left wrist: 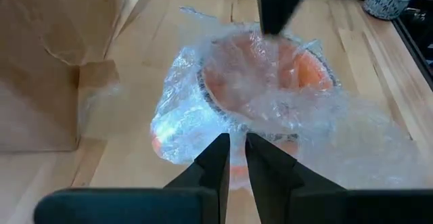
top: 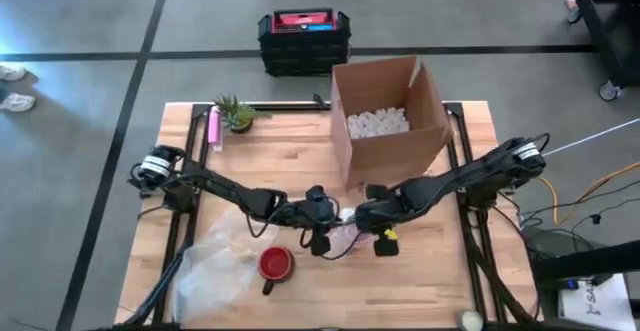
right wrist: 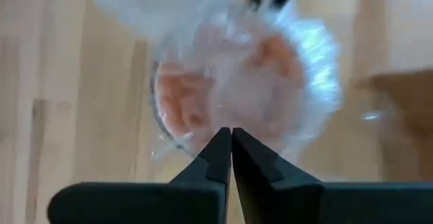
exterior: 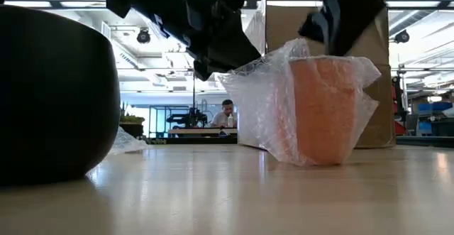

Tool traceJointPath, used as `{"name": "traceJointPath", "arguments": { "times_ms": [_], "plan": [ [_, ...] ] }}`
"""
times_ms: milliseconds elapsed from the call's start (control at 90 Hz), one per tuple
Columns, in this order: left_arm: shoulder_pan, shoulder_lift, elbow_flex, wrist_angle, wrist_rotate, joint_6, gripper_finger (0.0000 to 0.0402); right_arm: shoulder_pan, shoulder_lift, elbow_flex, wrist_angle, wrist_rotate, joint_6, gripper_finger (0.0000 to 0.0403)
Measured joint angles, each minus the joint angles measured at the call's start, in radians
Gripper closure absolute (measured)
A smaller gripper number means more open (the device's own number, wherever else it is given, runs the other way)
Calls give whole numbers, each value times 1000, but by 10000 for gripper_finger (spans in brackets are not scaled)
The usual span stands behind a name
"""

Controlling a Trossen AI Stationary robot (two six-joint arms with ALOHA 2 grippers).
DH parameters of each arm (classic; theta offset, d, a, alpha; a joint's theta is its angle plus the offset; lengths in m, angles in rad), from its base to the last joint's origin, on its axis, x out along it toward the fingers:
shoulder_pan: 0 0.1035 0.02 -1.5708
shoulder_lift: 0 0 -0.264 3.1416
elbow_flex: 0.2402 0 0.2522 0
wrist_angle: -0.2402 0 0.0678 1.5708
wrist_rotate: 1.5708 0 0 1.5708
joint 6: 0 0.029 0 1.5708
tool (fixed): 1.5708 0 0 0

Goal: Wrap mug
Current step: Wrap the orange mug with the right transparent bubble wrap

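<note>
Left gripper [left wrist: 233, 158]: jaws nearly pressed together, a thin slit between them, apparently pinching an edge of bubble wrap [left wrist: 203, 119] at the near side of the orange mug [left wrist: 270, 82]. Right gripper [right wrist: 231, 149]: jaws pressed together at the opposite side of the same bundle, likely nipping wrap too (film too blurred there to confirm contact). Both pinch from opposing sides, probably to pull the wrap up and over the mug mouth so it closes on top.

The orange mug stands upright mid-table, just in front of the box [top: 385, 121], wrap already round its sides and bunched at the rim in the low view. Wrapping looks well along, top not sealed.

Counts: two mugs (the wrapped one, plus a bare red mug [top: 276, 264] nearer the front edge, apart from the grippers); two pieces of wrap, one on the mug, one spare sheet [top: 215, 266] beside the red mug; one box with white fill; one plant [top: 236, 113]; one pink tube [top: 213, 129].
</note>
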Motion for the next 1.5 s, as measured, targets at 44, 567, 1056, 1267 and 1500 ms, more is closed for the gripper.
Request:
{"name": "traceJointPath", "arguments": {
  "times_ms": [44, 567, 1056, 1267, 1500],
  "plan": [
    [0, 0, 0, 5, 0, 2, 365, 0, 32, 1, 11, -3, 0, 403],
    [1, -2, 0, 14, 0, 27, 365, -26, 145, 88, 6, 55, -69, 403],
    [1, -2, 0, -34, 0, 26, 365, -14, 40, 140, -29, 47, -108, 403],
    [1, -2, 0, -41, 0, 25, 365, 6, 40, 132, 105, 43, -131, 403],
    [2, -2, 0, -42, 0, 20, 365, -8, 134, 116, 168, 57, -142, 403]
  ]
}}
